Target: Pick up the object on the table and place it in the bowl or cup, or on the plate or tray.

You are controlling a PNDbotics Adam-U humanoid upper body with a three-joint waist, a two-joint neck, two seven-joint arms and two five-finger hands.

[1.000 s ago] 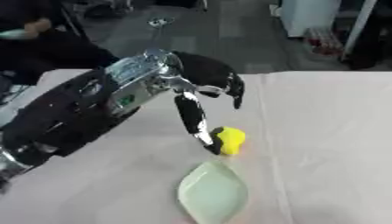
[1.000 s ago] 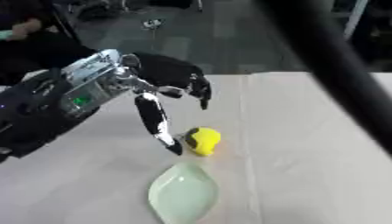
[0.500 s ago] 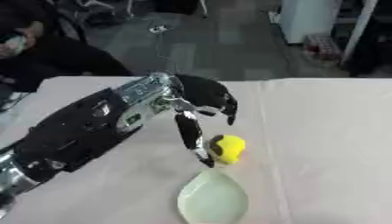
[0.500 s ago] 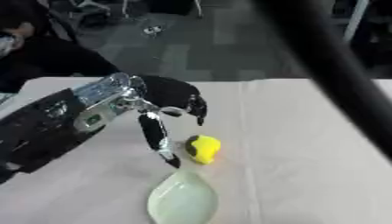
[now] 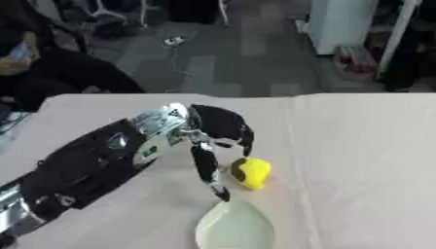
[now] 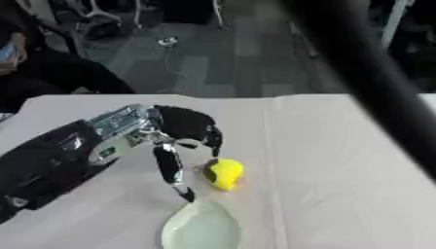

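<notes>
**Object between hand and plate**

The left hand (image 5: 217, 133) reaches in from the left across the table (image 5: 357, 146), its thumb pointing down toward the near edge. The small object (image 5: 250, 172) lies on the table just right of that thumb, below the curled fingers. The plate (image 5: 233, 227) sits nearer the robot, just beneath the thumb tip and the object.

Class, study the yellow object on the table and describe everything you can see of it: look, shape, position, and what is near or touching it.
The yellow object is small, rounded and lumpy, bright yellow with a smooth look, perhaps plastic; what it is cannot be told. It lies on the pale table, just beyond the far tip of the pale green plate, apart from it. The left hand reaches over it: curled fingers hang at its left side and the thumb points down beside it. Whether they touch it is unclear.
</notes>
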